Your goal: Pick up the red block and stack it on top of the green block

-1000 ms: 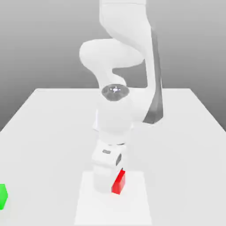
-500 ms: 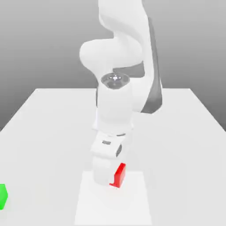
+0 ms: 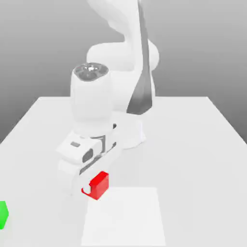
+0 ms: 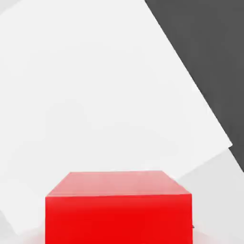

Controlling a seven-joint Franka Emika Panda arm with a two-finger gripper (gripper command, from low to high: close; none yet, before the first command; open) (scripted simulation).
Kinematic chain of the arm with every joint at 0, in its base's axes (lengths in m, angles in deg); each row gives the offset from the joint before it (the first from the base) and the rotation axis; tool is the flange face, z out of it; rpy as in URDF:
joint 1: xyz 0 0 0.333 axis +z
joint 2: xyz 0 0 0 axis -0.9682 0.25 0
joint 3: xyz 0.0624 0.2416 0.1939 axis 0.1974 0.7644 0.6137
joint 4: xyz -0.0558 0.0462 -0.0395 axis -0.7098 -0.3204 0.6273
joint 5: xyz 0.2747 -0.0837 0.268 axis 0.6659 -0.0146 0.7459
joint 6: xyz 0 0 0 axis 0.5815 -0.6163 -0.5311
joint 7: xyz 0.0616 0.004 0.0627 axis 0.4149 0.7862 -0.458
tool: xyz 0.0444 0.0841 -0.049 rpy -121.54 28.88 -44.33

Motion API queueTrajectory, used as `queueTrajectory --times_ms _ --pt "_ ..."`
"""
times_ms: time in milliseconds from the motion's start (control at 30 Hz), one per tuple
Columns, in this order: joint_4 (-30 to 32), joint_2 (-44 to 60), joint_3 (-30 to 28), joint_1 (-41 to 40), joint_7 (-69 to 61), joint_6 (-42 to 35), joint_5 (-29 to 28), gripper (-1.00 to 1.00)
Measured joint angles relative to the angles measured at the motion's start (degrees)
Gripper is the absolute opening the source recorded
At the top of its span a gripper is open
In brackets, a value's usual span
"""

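Exterior view, green block point(image 3: 3, 214) cut off at edge, red block point(image 3: 100, 185) half-hidden by arm

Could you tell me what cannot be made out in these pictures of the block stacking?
- Green block, exterior view: cut off by the picture's left edge, so most of it is hidden.
- Red block, exterior view: its near-left part is covered by the gripper; in the hand view its lower part is cut off by the picture's edge.
- Contact between fingers and red block: covered by the hand's white body in the exterior view.
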Motion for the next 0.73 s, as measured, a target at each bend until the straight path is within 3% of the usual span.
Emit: queueTrajectory --times_ms 467,600,633,733 --pt "-19.52 12.15 -5.25 -16.06 -9.79 -9.80 14.39 -1.00" --pt "-21.41 19.50 -1.17 -20.57 -14.28 -5.08 20.82 -1.00" --pt "-21.57 20.90 -0.24 -21.35 -15.08 -3.96 21.97 1.00" --pt "-21.57 20.90 -0.24 -21.35 -15.08 -3.96 21.97 1.00"
